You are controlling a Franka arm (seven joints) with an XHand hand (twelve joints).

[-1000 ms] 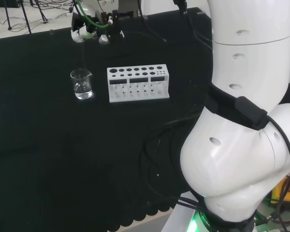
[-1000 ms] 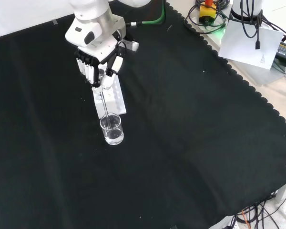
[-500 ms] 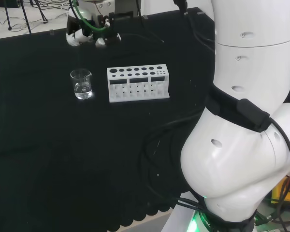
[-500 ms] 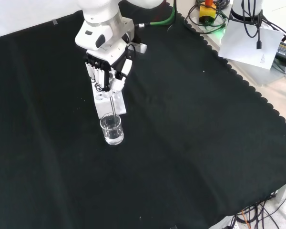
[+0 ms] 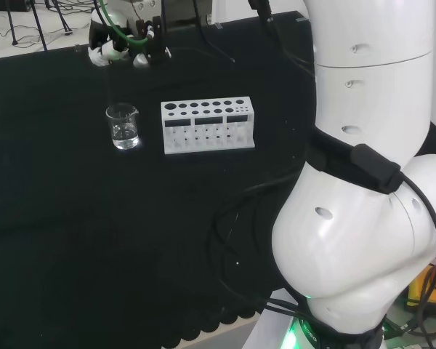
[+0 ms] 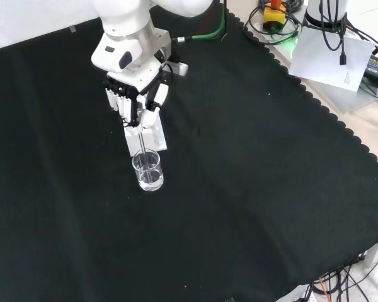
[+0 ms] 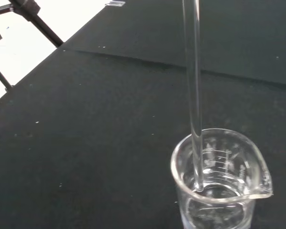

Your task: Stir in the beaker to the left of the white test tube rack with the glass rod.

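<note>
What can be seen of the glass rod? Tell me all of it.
The glass rod is a thin, straight stick of clear glass with a rounded lower tip. The hand grips its upper end with curled fingers, so the rod hangs nearly upright. In the wrist view its tip sits deep inside the beaker, well below the rim, down at the clear liquid at the bottom. Whether it touches the wall is unclear. The white test tube rack stands beside the beaker.

Black cloth (image 6: pixel 252 189) with scalloped edge, pale floor (image 6: pixel 365 126), cables (image 6: pixel 331 25)
</note>
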